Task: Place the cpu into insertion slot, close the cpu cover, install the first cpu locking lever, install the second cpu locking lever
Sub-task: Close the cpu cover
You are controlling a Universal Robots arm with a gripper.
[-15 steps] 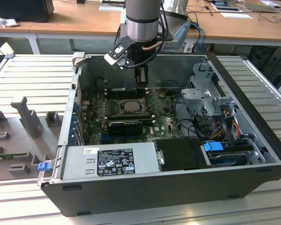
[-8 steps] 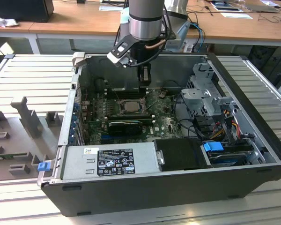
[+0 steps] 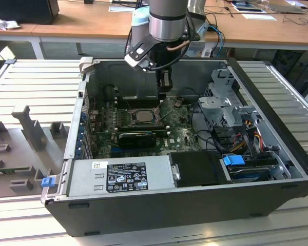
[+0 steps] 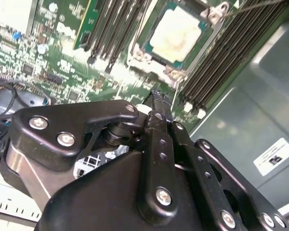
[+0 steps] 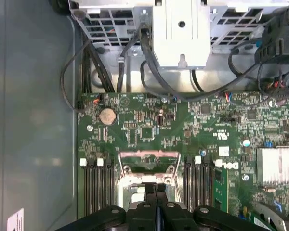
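A: Where is the cpu (image 4: 176,36)?

B: Seated in the slot (image 3: 127,116). In the second wrist view its pale, smeared top shows uncovered, and the cover is swung open beside it.

A: And seen from outside?

B: In the exterior view the slot sits near the middle of the open case (image 3: 195,205). The gripper (image 3: 163,97) hangs close above the board, with the cpu at about 8 o'clock from its tip.

A: How does the gripper stand?

B: Closed. In both wrist views its fingers (image 5: 160,195) are pressed together with only a hairline between them, and I see nothing caught there.

A: Do they touch the cover?

B: I cannot tell. In the first wrist view the tips are over the slot's far edge.

A: What else is nearby?

B: In the exterior view, the power supply (image 3: 123,177) is at 6 o'clock from the slot and the drive cage (image 3: 226,102) at 3 o'clock.
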